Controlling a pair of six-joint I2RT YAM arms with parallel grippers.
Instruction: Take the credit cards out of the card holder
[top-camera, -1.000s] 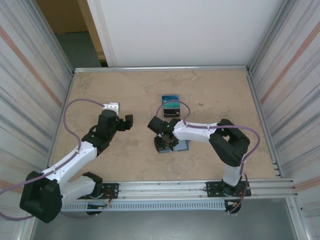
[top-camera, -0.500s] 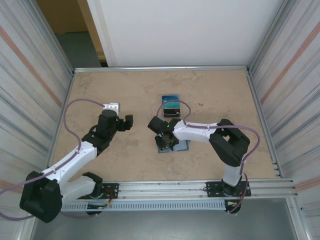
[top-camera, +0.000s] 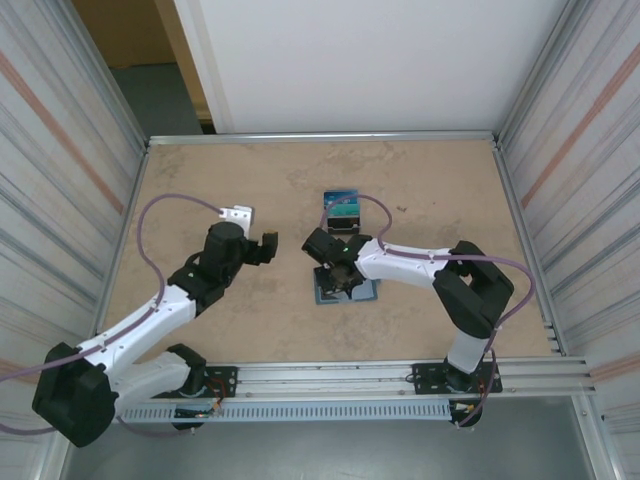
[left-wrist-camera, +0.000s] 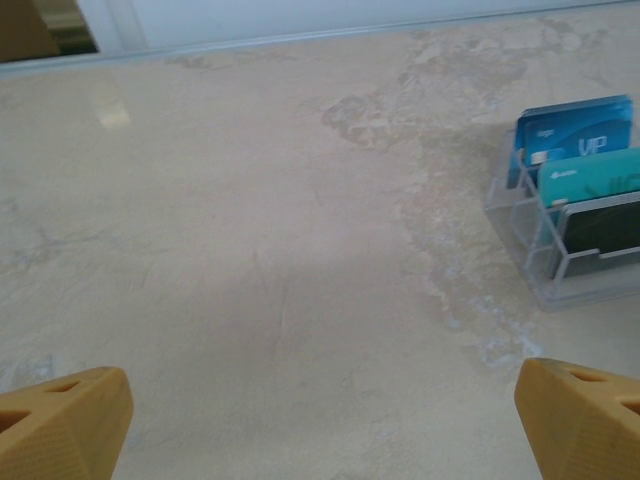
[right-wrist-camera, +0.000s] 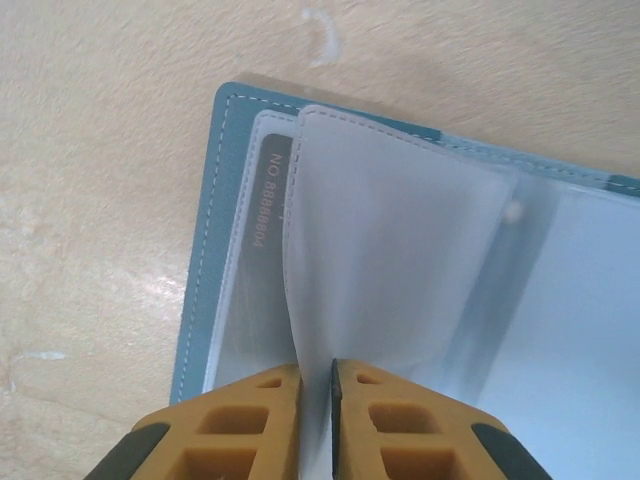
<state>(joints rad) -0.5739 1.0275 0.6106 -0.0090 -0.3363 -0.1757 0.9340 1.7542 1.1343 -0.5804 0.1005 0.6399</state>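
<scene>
Stand (left-wrist-camera: 590, 285) holds 3 cards (left-wrist-camera: 575, 130); card holder (right-wrist-camera: 235, 300) open, clear sleeve (right-wrist-camera: 400, 260) upright

Flat teal-blue stitched wallet (right-wrist-camera: 196, 300), lying open on the table (top-camera: 200, 180), one clear plastic sleeve (right-wrist-camera: 400, 250) lifted up, a grey numbered card (right-wrist-camera: 262, 200) tucked underneath. Thin blue plastic card (left-wrist-camera: 575, 125) and teal plastic card (left-wrist-camera: 595, 180) standing upright in a clear rack (left-wrist-camera: 510, 215) nearby.

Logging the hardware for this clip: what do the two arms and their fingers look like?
The left arm and right arm share white link shells and black joints and bases. A purplish-grey cable loops alongside each. The fingers are orange-yellow plastic with moulded cut-outs.
</scene>
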